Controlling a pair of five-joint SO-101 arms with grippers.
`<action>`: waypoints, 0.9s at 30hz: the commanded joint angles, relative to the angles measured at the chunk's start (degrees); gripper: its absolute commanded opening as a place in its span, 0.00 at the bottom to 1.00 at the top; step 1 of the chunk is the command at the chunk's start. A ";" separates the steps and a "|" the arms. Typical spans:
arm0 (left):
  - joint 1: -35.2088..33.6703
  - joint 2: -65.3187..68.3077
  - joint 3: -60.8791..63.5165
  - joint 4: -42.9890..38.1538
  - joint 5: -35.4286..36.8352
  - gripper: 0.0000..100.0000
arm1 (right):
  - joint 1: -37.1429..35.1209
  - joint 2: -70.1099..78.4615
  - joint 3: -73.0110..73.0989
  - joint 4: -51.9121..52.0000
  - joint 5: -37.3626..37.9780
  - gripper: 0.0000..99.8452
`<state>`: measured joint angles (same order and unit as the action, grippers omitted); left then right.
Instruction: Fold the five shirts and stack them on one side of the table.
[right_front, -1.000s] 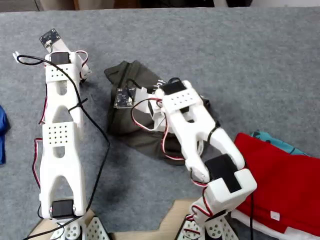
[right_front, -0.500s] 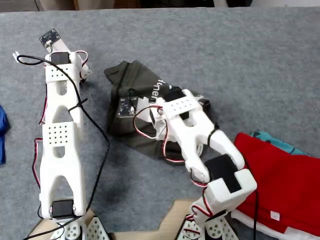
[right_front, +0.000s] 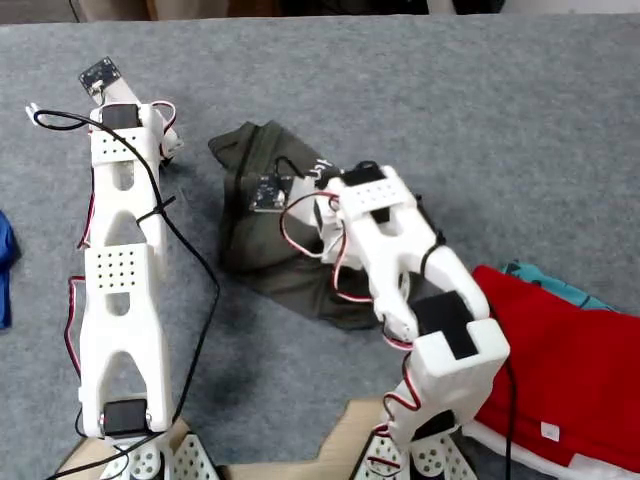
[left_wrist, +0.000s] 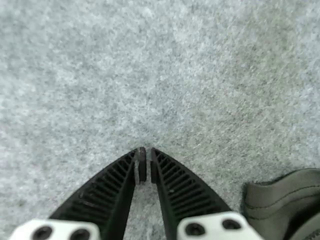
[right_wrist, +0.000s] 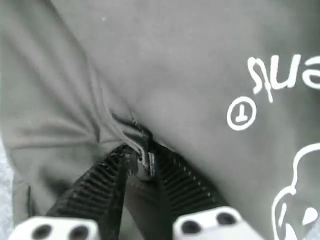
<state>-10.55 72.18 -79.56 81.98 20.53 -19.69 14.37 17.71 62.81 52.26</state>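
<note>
1. The right tool (right_wrist: 142, 161) is clenched on the dark olive shirt (right_front: 260, 240), with a ridge of fabric pinched between its ribbed jaws, close to the white print.
2. That olive shirt lies crumpled in the middle of the surface (right_front: 500, 120), between the two arms. The right arm stretches out over it.
3. Over on the left, the left tool (left_wrist: 145, 167) is clamped together with nothing in it. Its tips meet just above bare grey, and a corner of the olive shirt sits just beside it.
4. At the near right there's a pile. The red shirt (right_front: 570, 370) is on top, a teal shirt (right_front: 545, 278) peeks out at its far edge, and a white garment (right_front: 520, 452) shows under its near edge.
5. A bit of blue fabric (right_front: 4, 265) shows at the left edge.
6. There's plenty of room to move: bare grey runs from the olive shirt to the far edge, and across the far right beyond the pile.
7. The surface has a grey, felt-like covering, and a light brown board (right_front: 335, 445) lies between the arm bases.
</note>
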 joint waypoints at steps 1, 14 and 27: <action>-0.79 -1.01 -2.64 -0.88 0.26 0.04 | 1.45 -1.27 -6.29 4.13 -1.23 0.00; 0.53 -1.01 -2.64 -2.02 0.26 0.04 | 0.57 -4.62 -59.38 39.56 -8.70 0.00; 0.70 -0.92 -2.64 -1.49 0.18 0.04 | -1.45 -15.08 -70.64 39.30 -16.26 0.00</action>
<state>-10.29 72.18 -79.56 80.92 20.44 -21.98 2.86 -51.65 101.23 37.14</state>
